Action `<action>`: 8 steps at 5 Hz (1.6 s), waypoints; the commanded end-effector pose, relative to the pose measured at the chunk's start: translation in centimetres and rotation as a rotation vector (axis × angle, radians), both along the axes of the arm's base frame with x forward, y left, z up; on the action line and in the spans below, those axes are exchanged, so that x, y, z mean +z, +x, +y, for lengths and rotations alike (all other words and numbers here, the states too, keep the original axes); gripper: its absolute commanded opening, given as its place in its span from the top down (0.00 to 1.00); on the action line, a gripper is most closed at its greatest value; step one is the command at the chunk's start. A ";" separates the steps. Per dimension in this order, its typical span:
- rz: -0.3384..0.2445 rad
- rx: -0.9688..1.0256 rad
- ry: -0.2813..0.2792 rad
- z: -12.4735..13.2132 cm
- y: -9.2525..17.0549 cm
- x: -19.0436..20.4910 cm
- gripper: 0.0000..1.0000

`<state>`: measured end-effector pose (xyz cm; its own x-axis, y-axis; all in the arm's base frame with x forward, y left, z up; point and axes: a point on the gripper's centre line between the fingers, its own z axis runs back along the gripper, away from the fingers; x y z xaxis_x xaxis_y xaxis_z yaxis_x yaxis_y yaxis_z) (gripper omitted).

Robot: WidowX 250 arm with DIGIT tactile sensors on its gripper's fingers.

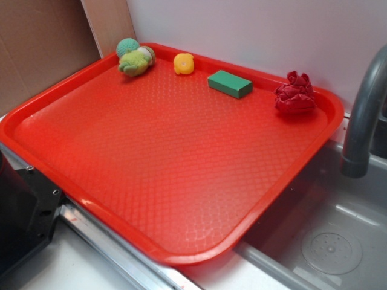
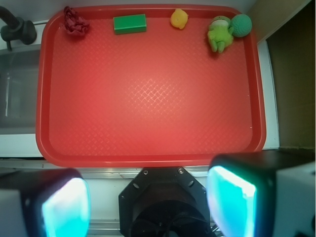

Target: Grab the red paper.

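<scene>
A textured bright red plastic tray [image 1: 151, 175] spanned the counter; the crumpled dark crimson paper ball [image 2: 74, 22] lay in a far corner. The gripper [image 2: 148, 202], wide open and empty, hung still well above the tray rim, away from the green rectangular block [image 2: 130, 23] at the far edge.

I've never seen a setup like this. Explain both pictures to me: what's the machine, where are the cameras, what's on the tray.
It is a small robot arm. One picture comes from a camera beside the bench; the other from a camera on the arm's wrist, looking down past its gripper, whose two glowing pads stand apart and hold nothing. A red tray rests partly over a sink. Along its far edge lie a plush toy, a yellow toy, a green block and the red paper, crumpled in a corner.
</scene>
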<state>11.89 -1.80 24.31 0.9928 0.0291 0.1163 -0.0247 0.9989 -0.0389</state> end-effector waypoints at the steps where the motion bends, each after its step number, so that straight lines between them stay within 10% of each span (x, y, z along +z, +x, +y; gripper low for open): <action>1: 0.000 0.000 0.000 0.0 0.0 0.0 0.00; 3: -0.022 0.055 -0.002 -3.5 9.5 -9.4 0.00; 5: -0.054 0.069 -0.213 -10.5 16.5 -13.2 0.00; 8: -0.231 -0.039 -0.027 -13.6 22.8 -14.7 0.00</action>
